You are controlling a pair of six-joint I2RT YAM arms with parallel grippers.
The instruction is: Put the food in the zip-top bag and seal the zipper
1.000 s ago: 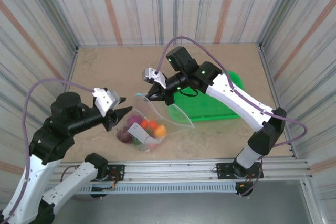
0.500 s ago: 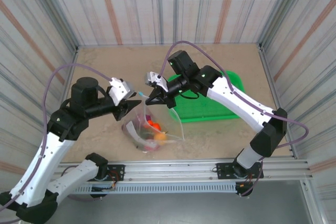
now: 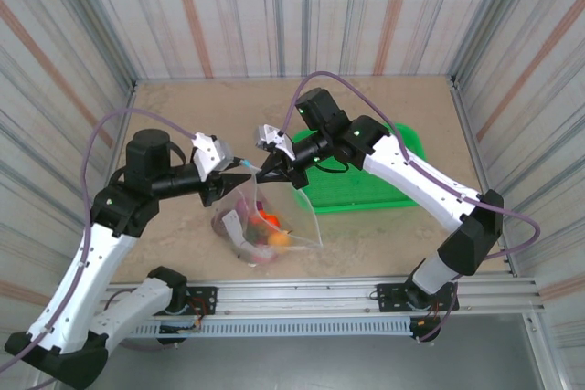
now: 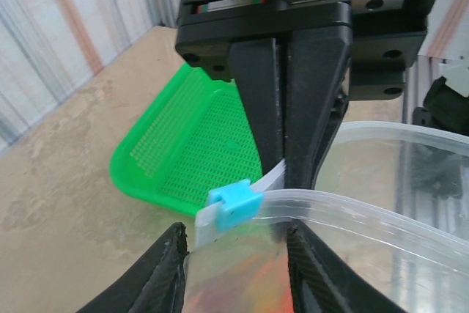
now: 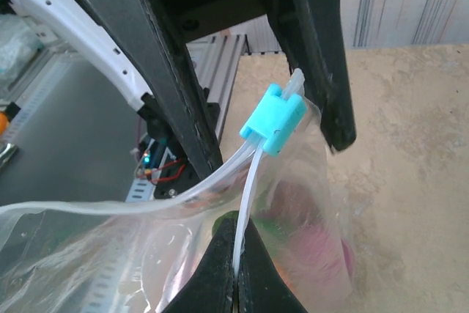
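Zipper work is what your two arms have left: the food [image 3: 270, 230] sits inside the zip-top bag [image 3: 297, 226], which hangs over the table [image 3: 183, 116] at mid-scene, just left of the green mesh basket [image 3: 366, 184]. Orange, red and dark pieces show through the clear plastic from above. Your right wrist camera picks up pink and green shapes low in the pouch. On that evidence, loading looks done.

Sealing is not. Your left wrist camera shows the two lips of the mouth running apart beyond the light-blue slider [image 4: 233, 207], which sits at the end of the zipper [image 4: 344, 214] nearest both grippers.

Your right gripper [image 3: 267, 173] has its fingers pressed together on the whitish strip just beside the slider and carries the bag by that end. Your left gripper [image 3: 222, 187] has its fingers [image 4: 167, 273] apart, one on each side of the bag's top edge right at the slider. Whether they touch the plastic cannot be told.

What is left, as a judgement: close on the slider and draw it the full length of the mouth.

No brand, label text or other writing can be read anywhere. A pale patch on the bag's near-left face is too small to make out.
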